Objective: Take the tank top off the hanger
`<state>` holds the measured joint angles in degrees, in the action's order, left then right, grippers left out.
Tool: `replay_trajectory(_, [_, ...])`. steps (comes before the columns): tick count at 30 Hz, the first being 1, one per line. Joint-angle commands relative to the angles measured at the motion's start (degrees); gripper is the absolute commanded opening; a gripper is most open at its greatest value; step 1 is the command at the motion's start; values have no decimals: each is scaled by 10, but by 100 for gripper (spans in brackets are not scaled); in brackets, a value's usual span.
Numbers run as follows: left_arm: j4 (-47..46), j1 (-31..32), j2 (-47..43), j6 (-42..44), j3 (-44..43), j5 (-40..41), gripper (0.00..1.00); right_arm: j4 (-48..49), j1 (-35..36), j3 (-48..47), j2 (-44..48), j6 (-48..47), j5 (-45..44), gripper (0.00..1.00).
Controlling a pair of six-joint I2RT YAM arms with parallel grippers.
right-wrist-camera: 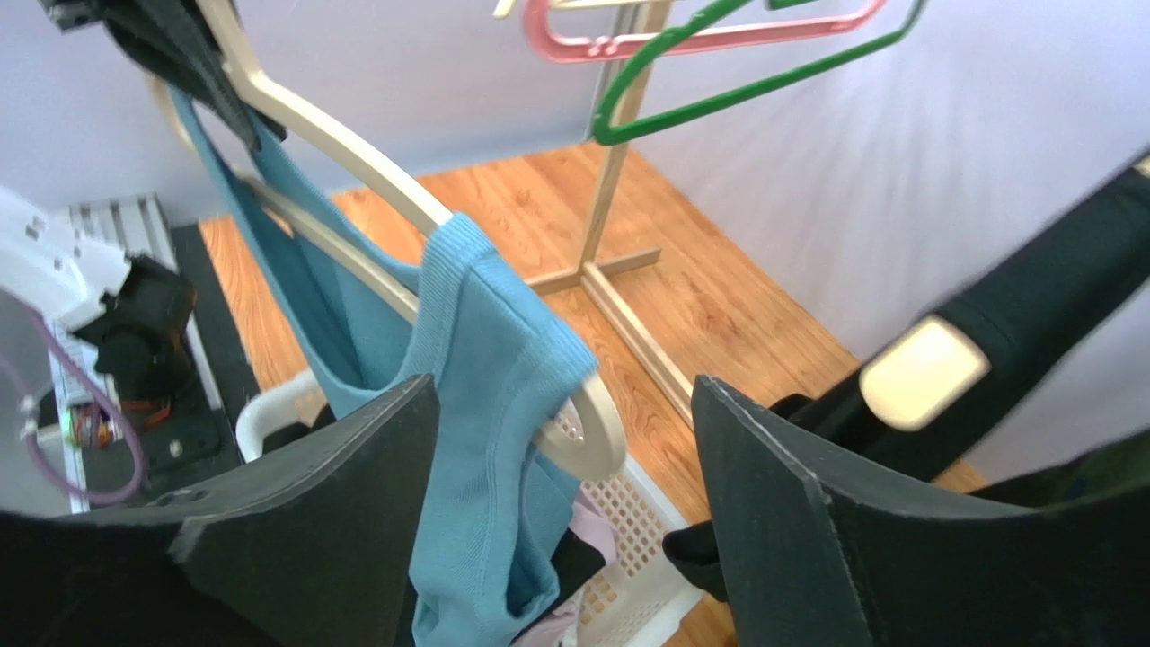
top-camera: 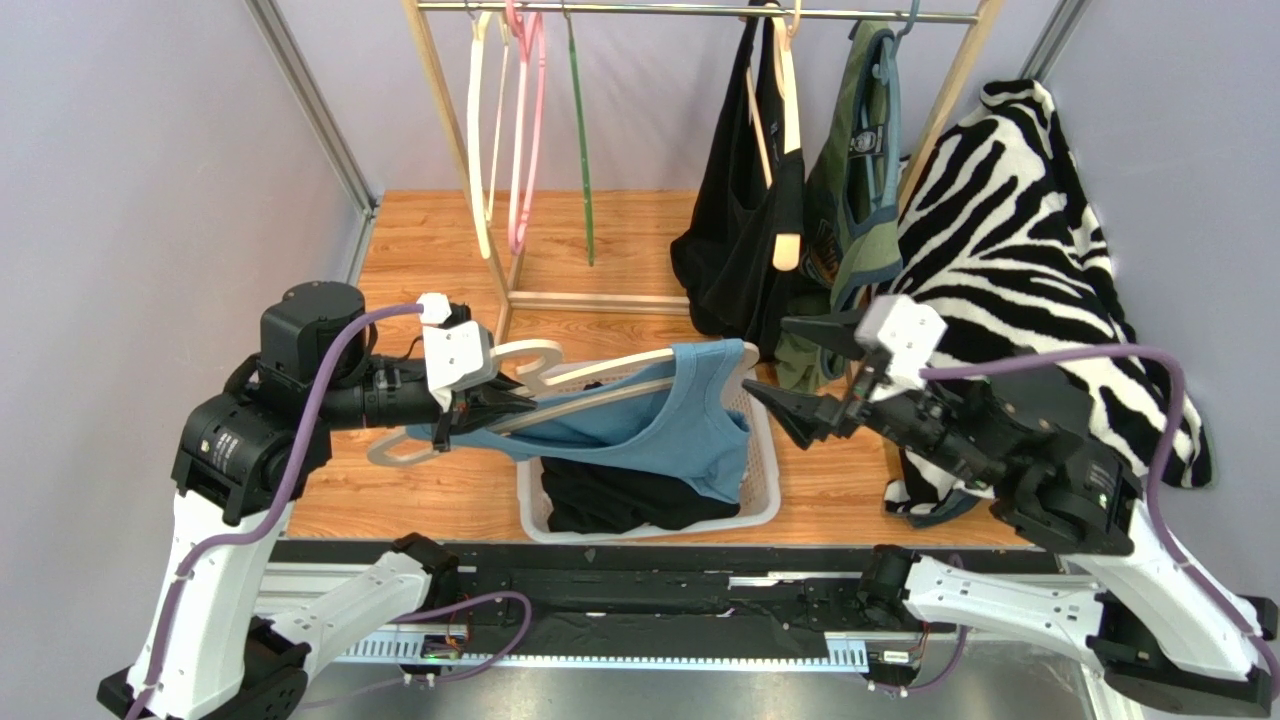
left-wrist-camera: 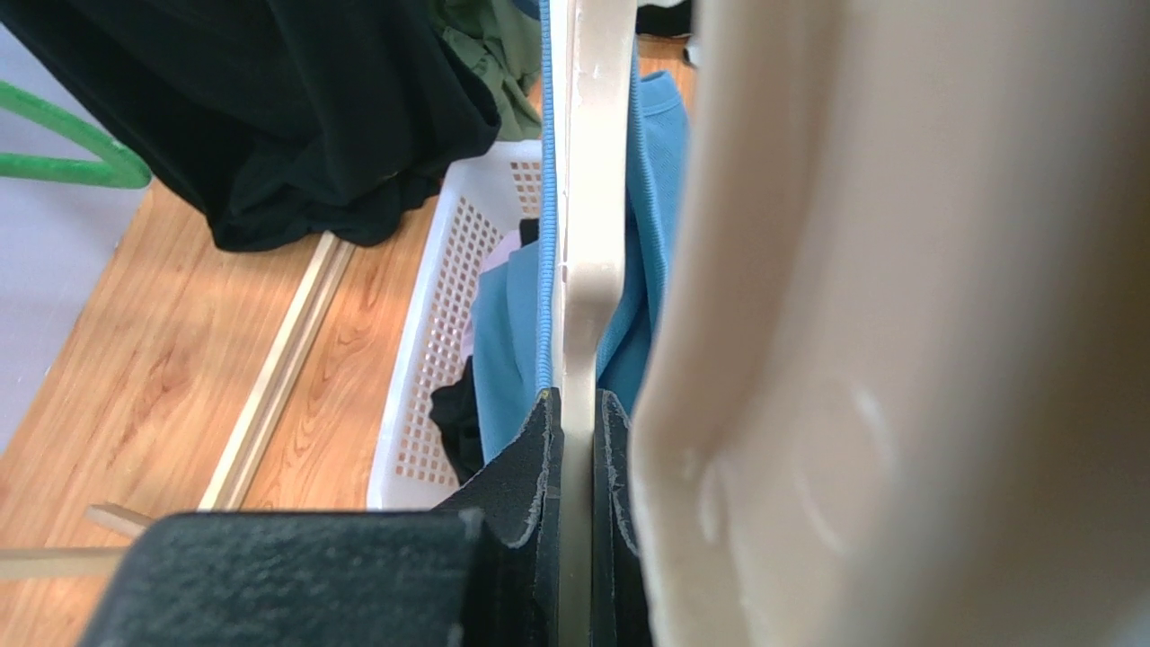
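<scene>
A blue tank top (top-camera: 684, 425) hangs on a cream hanger (top-camera: 601, 372) held level above a white basket (top-camera: 763, 507). My left gripper (top-camera: 469, 413) is shut on the hanger's middle, near the hook; in the left wrist view its pads (left-wrist-camera: 544, 458) pinch the cream bar (left-wrist-camera: 591, 229), blue fabric (left-wrist-camera: 502, 337) beside it. My right gripper (top-camera: 784, 408) is open just right of the hanger's right tip. In the right wrist view the tank top strap (right-wrist-camera: 486, 391) and hanger tip (right-wrist-camera: 594, 432) lie between the open jaws, untouched.
A wooden rack (top-camera: 706, 12) at the back holds bare hangers (top-camera: 519, 135), black (top-camera: 744, 225) and green (top-camera: 857, 195) garments. A zebra-print cloth (top-camera: 1037, 225) drapes at right. The basket holds dark clothes (top-camera: 631, 495). Purple walls stand on both sides.
</scene>
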<state>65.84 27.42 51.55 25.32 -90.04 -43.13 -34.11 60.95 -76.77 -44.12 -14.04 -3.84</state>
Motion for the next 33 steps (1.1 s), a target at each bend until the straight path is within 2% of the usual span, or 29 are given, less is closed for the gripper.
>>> replay_trajectory(1, [-29,-10,-10,-17,-4,-19,0,83,2,80,50,73,-47,72])
replay_trajectory(9, [-28,-16,-7,-20,-10,-35,0,142,2,160,60,137,-14,71])
replay_trajectory(14, [-26,-17,-9,-20,-10,-40,0,180,2,160,32,151,-10,70])
replay_trajectory(24, [-24,-18,-17,-18,0,-42,0,201,1,143,-18,174,12,58])
replay_trajectory(28, [-23,-18,-20,-16,3,-41,0,192,2,139,-25,184,18,59])
replay_trajectory(33, [-21,-19,-27,-14,9,-36,0,141,2,141,6,185,-10,70])
